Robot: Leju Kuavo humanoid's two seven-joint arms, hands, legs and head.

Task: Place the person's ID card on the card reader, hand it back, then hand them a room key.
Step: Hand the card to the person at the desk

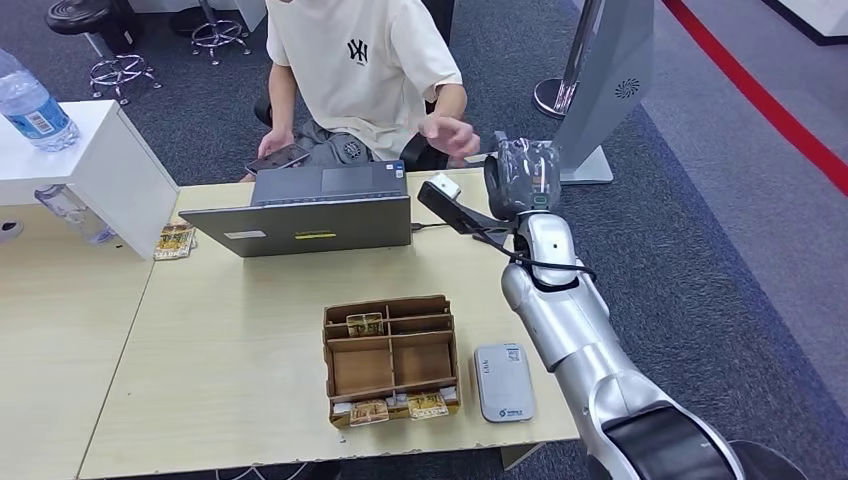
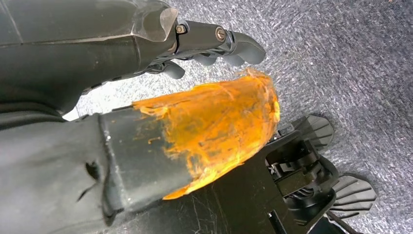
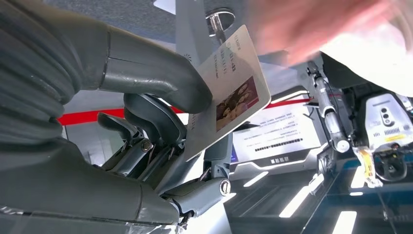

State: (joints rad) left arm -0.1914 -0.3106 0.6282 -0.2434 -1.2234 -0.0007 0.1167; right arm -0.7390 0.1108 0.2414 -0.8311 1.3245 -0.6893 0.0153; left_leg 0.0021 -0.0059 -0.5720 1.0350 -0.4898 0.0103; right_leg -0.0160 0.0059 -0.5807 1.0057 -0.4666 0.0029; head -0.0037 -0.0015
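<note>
Right hand (image 1: 520, 172) raised past the far edge of the surface (image 1: 240, 370), toward the seated person (image 1: 360, 70). Right wrist view: thumb and fingers pinch an ID card (image 3: 229, 92) by one edge; card carries a small photo and printed lines too small to read. Person's hand (image 1: 448, 133) is open, just beside the robot's hand; in the right wrist view it blurs close above the card, and contact cannot be told.

Left hand (image 2: 214, 46) hangs over grey carpet, fingers extended, holding nothing.

Writing: person's cream T-shirt has a dark interlocked "NY" logo. Card reader (image 1: 503, 381), a light grey pad near the front edge of the surface, has a small logo and print, unreadable. Laptop (image 1: 310, 212) shows a yellow sticker and a white label on its lid, unreadable.

Surface: pale wood. Brown compartment tray (image 1: 390, 358) sits just left of the reader, with cards in the far-left slot and along the front row. Loose cards (image 1: 175, 241) lie left of the laptop. Water bottle (image 1: 32, 103) stands on a white box at far left.

Room: grey carpet, a red floor stripe (image 1: 760, 95), a grey standing panel (image 1: 610, 80).
</note>
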